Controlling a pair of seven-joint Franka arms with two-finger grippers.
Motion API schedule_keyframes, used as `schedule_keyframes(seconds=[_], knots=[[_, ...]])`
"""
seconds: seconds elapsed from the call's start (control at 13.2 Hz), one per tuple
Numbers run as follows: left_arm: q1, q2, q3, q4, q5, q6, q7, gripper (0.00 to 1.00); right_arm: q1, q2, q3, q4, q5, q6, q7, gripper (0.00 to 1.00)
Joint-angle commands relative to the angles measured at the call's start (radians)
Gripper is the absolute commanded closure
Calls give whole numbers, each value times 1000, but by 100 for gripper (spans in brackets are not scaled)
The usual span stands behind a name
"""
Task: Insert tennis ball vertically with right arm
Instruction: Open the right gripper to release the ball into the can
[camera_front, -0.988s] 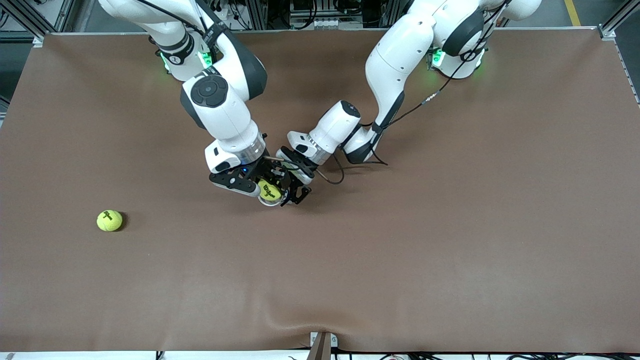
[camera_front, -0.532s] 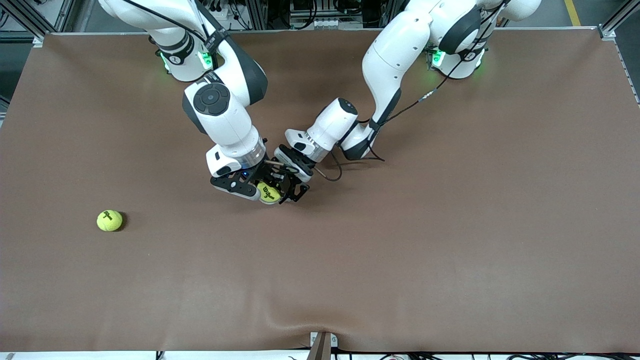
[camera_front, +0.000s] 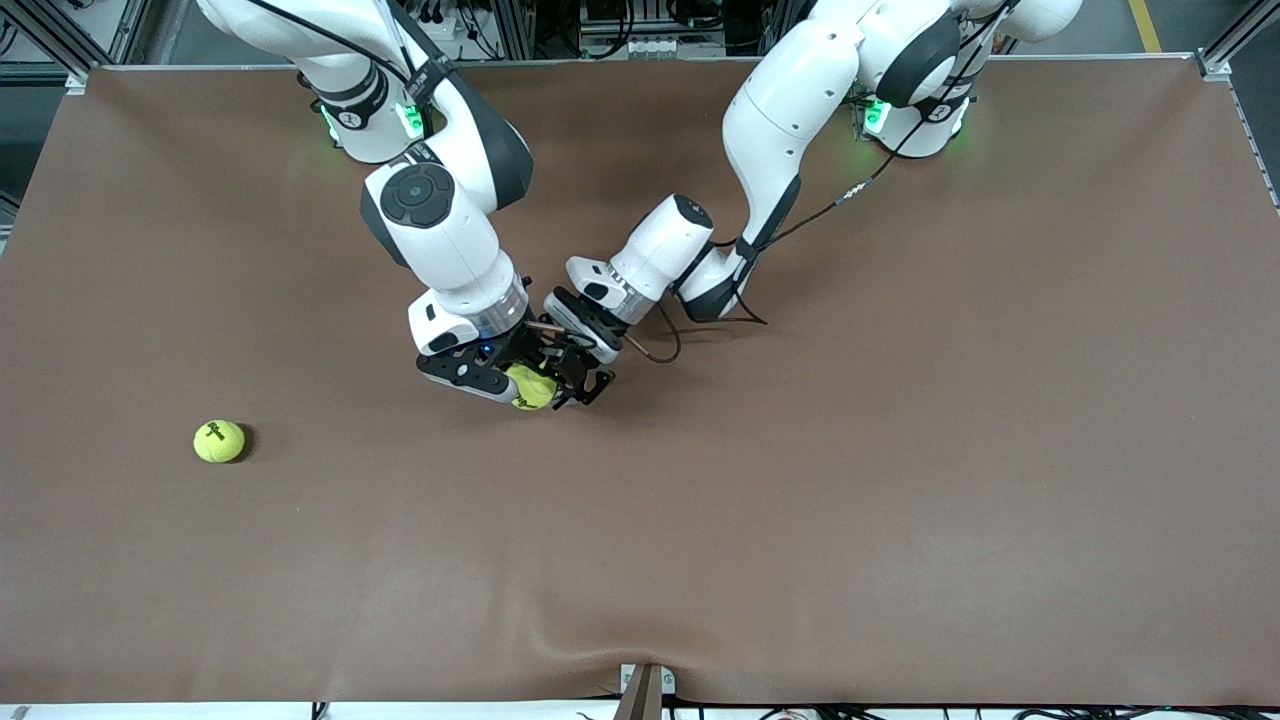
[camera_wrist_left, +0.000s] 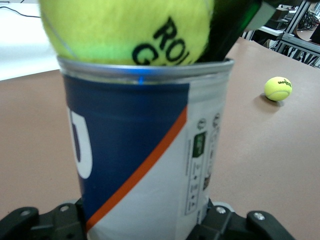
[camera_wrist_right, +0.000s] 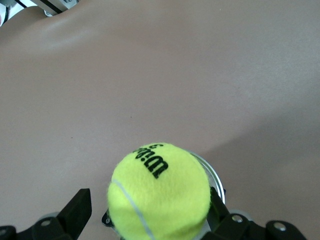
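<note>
While a spare ball (camera_front: 219, 441) lies apart, the can (camera_wrist_left: 145, 165) rim meets the released ball (camera_wrist_right: 159, 192).

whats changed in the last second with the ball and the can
The right gripper has brought its tennis ball a little toward the right arm's end of the table, and the ball now sits at the mouth of the can held by the left gripper. The left grip is unchanged, but the right gripper has opened and let go of the ball. The loose ball has not moved.

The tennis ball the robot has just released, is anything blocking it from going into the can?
Nothing visible. The right gripper has released the tennis ball at the open rim of the can, which the left gripper holds upright.
</note>
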Motion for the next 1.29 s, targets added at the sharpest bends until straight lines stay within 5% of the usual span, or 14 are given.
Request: schedule_keyframes(seconds=[0.0, 0.91, 1.22], knots=[[-22, 15, 24, 38, -16, 7, 7, 27, 10, -25, -18, -16, -6, -17, -7, 0], [-45, 21, 57, 46, -18, 7, 7, 27, 4, -103, -16, -6, -4, -196, -13, 0], [-45, 25, 59, 72, -15, 5, 8, 28, -93, -178, -54, -13, 2, -337, -379, 0]])
